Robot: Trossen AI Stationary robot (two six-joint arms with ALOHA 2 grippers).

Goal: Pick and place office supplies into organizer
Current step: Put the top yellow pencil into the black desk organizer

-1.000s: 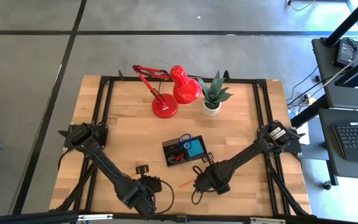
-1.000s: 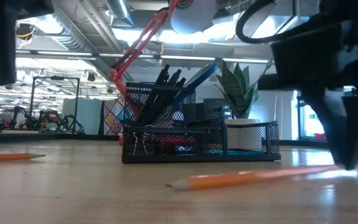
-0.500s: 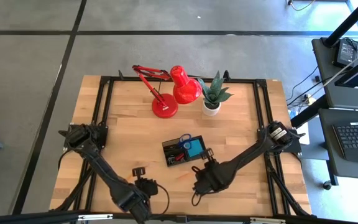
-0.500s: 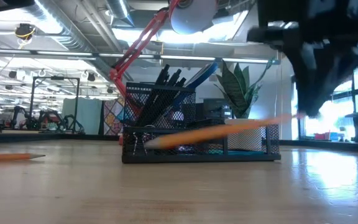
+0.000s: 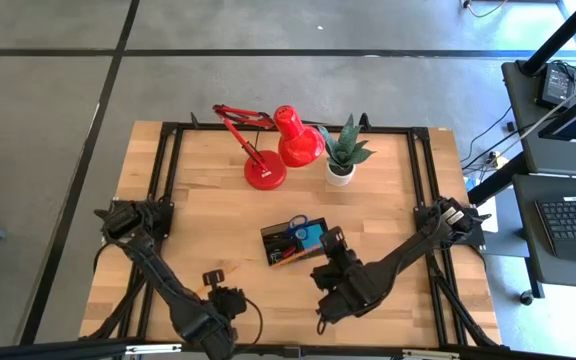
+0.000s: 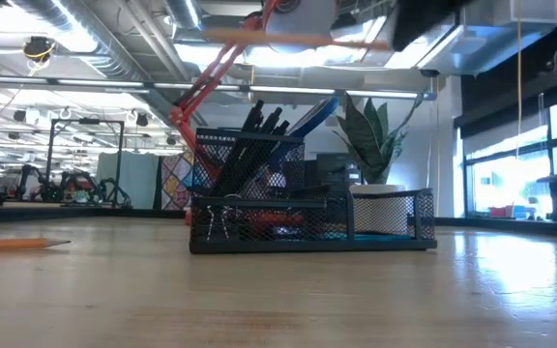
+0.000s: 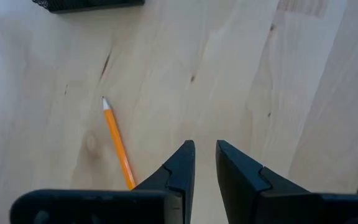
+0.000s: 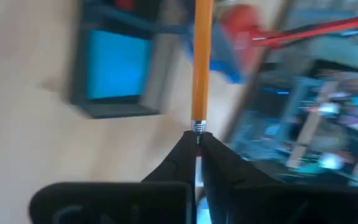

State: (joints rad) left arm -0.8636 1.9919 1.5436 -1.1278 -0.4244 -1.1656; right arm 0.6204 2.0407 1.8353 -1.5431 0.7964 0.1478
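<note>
The pencil (image 8: 201,59) is off the table, pinched at its eraser end between the pressed-together fingers of the right gripper (image 8: 196,142) — its long axis runs straight out from the jaws. In the low view the same pencil (image 6: 293,39) lies almost level along the top of the frame, above the organizer (image 6: 307,217), which sits at centre. From above, the right gripper (image 5: 330,243) is just right of centre, at the organizer's (image 5: 296,241) lower right corner, and the pencil points left and slightly down over the tray. So the coming move turns on tipping that level shaft down into a compartment; I judge the right arm is the one placed for it. A second pencil (image 7: 117,142) lies flat on the wood beside the left gripper (image 7: 205,149), whose fingers stand slightly apart, holding nothing — lower left in the high view.
</note>
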